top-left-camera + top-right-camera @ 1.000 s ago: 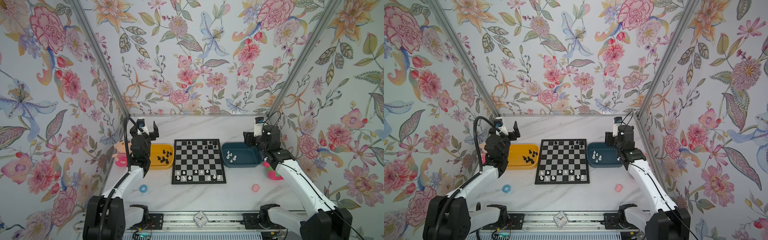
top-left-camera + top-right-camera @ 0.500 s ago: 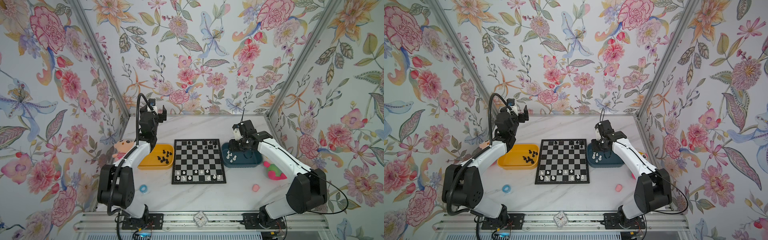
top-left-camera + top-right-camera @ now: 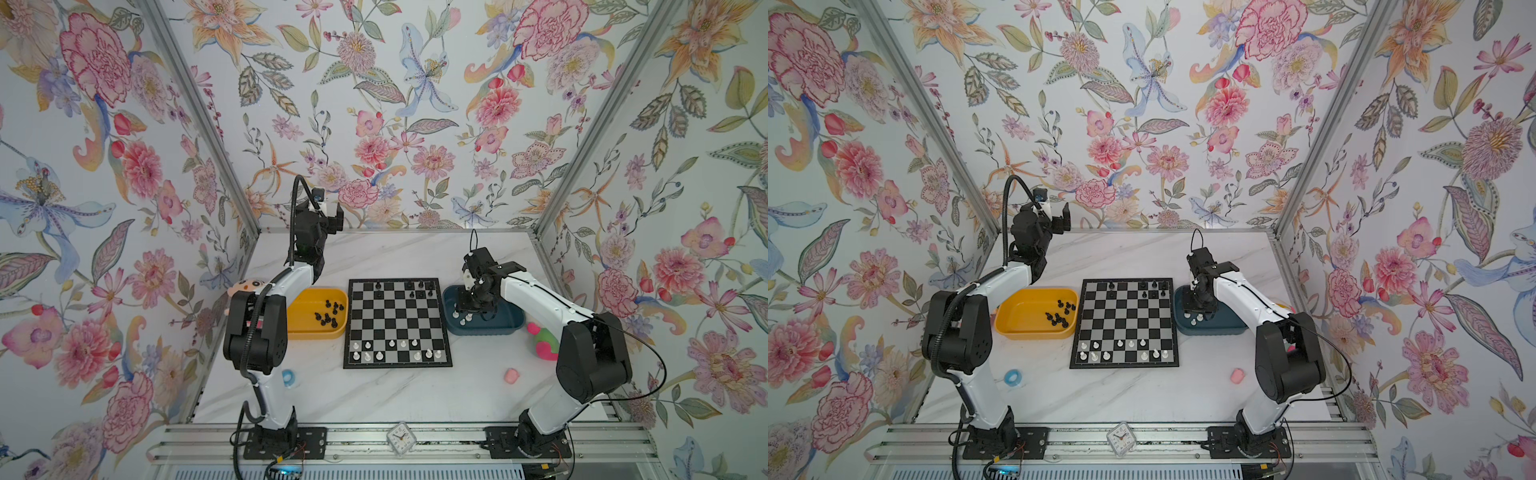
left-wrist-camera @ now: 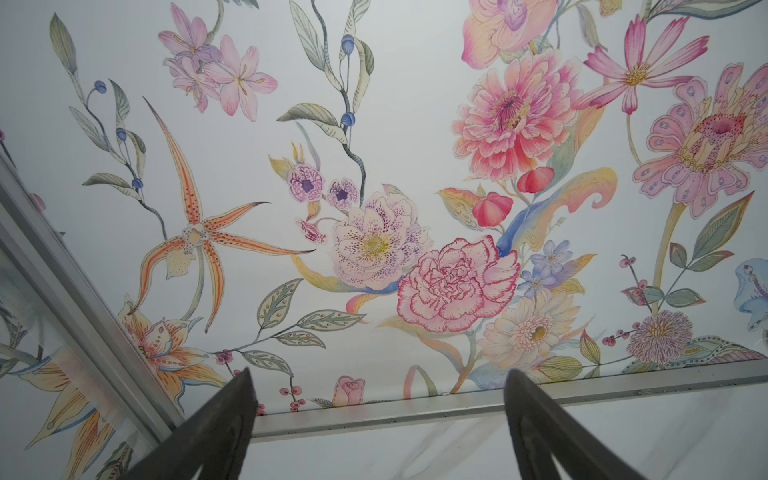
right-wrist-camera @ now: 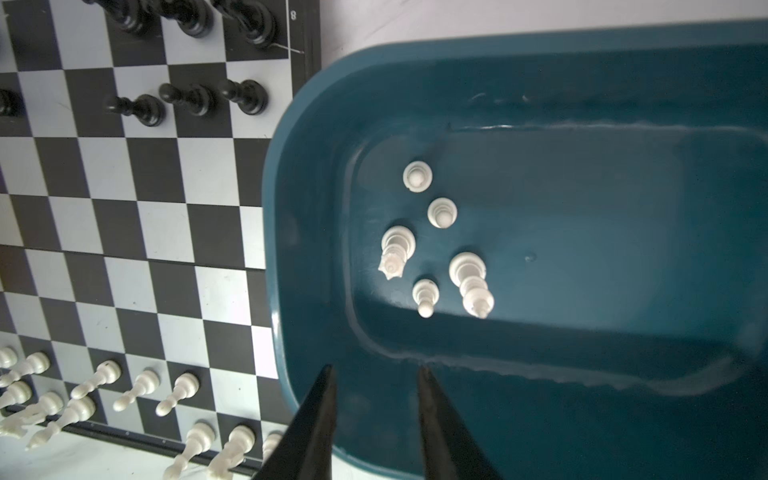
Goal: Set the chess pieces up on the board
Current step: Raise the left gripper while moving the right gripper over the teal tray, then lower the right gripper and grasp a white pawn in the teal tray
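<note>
Right gripper point(image 5: 376, 368): jaws narrow, a small gap between them, nothing gripped or touched. It hangs above the dark blue tray point(image 5: 311, 208), near five white chess pieces point(image 5: 442, 212) inside it. Left gripper point(image 4: 380, 371): jaws wide, empty, raised toward the back wall. The board point(image 3: 397, 324) lies between the dark blue tray and the yellow tray point(image 3: 301, 305), partly set.

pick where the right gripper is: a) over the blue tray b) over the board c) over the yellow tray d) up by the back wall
a: the right wrist view looks down past the right gripper into the blue tray, with five white pieces on its floor.
</note>
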Motion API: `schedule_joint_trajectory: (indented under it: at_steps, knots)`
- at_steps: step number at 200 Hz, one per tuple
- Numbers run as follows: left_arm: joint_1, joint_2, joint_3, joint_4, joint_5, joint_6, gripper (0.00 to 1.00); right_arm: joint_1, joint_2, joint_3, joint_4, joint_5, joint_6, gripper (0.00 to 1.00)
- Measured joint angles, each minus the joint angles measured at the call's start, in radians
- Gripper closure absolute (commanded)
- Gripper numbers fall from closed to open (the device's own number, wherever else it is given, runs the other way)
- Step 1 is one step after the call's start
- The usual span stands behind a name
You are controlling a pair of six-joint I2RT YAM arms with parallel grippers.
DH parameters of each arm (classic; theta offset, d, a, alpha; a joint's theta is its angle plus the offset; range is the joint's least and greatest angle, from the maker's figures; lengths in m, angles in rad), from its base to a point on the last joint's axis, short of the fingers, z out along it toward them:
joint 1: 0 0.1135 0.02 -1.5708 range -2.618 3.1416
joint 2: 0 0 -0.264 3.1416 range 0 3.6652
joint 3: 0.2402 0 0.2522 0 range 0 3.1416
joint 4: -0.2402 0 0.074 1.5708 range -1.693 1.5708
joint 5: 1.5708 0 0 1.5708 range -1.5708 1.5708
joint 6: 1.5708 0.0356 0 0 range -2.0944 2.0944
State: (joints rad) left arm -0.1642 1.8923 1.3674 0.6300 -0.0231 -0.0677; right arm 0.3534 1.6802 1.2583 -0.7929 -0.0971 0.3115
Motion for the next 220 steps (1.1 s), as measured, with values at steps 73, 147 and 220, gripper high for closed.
schedule_joint_trajectory:
  at_steps: [73, 147, 220]
  knots:
    - [0.0, 0.016, 0.008, 0.02, 0.02, 0.0, 0.05, -0.002, 0.048, -0.002, 0.0, 0.007, 0.029, 0.72]
    - [0.0, 0.029, 0.009, 0.039, 0.037, 0.0, 0.04, -0.002, 0.048, -0.037, 0.0, 0.037, 0.054, 0.73]
    - [0.0, 0.032, 0.009, 0.053, 0.047, -0.011, 0.05, -0.016, 0.048, -0.057, 0.017, 0.057, 0.064, 0.74]
